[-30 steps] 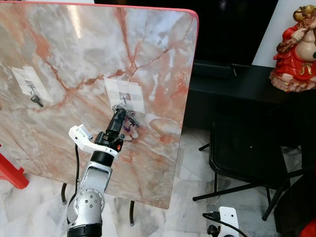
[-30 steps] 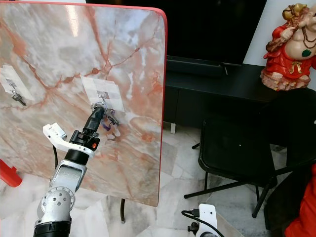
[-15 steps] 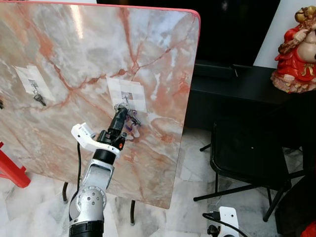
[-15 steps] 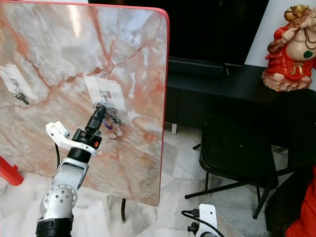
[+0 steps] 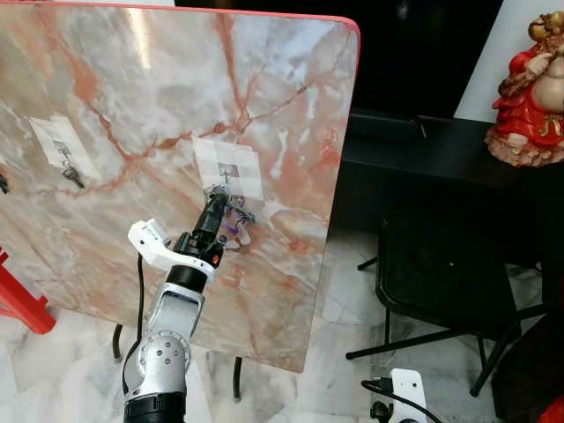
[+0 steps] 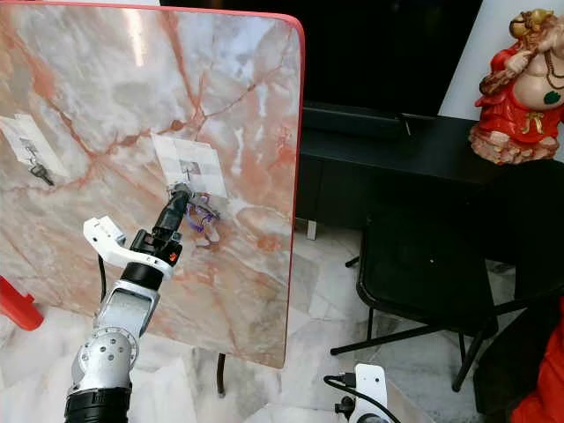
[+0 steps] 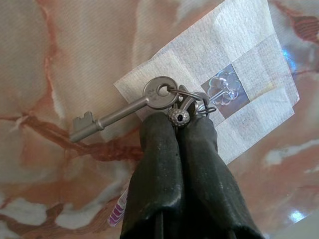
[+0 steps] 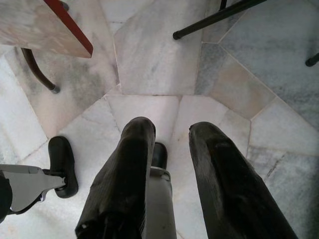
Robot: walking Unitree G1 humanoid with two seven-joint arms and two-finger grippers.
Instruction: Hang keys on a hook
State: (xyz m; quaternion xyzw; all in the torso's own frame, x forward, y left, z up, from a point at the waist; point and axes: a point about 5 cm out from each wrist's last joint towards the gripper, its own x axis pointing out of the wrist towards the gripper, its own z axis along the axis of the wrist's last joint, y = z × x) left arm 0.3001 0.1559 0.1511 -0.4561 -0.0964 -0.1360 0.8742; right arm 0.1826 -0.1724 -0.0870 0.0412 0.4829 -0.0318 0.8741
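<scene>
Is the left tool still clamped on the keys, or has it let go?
Clamped. The left tool has both fingers pressed together on the keys, right at the taped hook on the marble board.

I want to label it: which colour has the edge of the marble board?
Red; the board's edge shows best in the right eye view.

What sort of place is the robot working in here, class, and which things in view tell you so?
Probably a living room in a home: a marble tile floor, a low black cabinet bearing a red figurine, and a black chair.
</scene>
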